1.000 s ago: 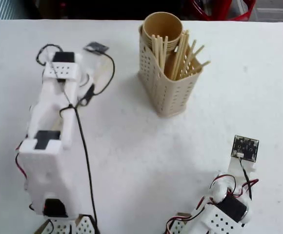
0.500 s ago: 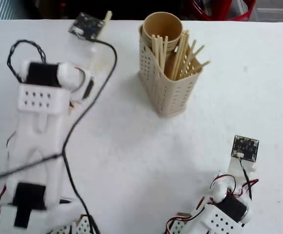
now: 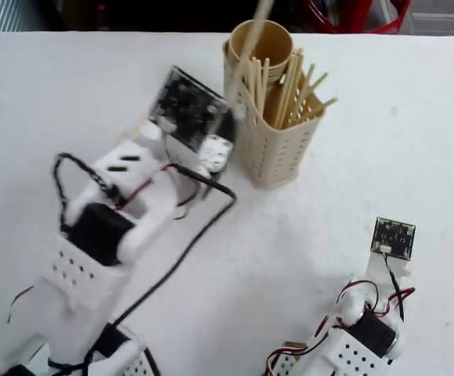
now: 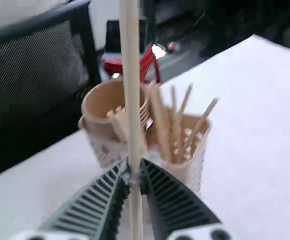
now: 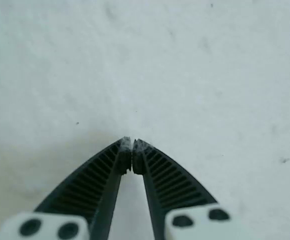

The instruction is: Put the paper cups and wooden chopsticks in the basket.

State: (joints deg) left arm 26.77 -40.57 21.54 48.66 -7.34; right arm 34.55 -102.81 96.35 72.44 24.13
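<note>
- High view: one cream, perforated basket (image 3: 272, 149) stands upright on the white bench (image 3: 368, 141).
- In the basket, one paper cup (image 3: 262, 39) shows its open mouth at the far end. I cannot tell if more cups are nested under it.
- Beside the cup, a bundle of wooden chopsticks (image 3: 293, 82) leans out over the basket's rim. They are too crowded for an exact count.
- The left arm (image 3: 94, 235) lies across the bench right up to the basket's side. Its camera board (image 3: 186, 110) overlaps the basket's wall. One black cable (image 3: 188, 243) loops off the arm.
- One held chopstick (image 3: 249, 43) rises past that board, crossing the cup's rim.
- The right arm (image 3: 360, 337) sits well apart from the basket, and the right arm's camera board (image 3: 394, 237) faces up.
- A red item (image 3: 352, 16) lies beyond the bench, behind the basket.
- Left wrist view: the left jaws are clenched on the held chopstick (image 4: 131, 90), a single stick standing upright.
- That stick cuts across the front of the cup (image 4: 102, 117) and blocks part of it.
- The basket (image 4: 195, 165) stands just past the jaw tips, with the bundled chopsticks (image 4: 177, 125) fanning from it.
- One black chair (image 4: 40, 55) and the red item (image 4: 147, 57) stand behind the basket, off the bench.
- Right wrist view: the right jaws are clenched on nothing, tips touching, over the white bench (image 5: 195, 60).
</note>
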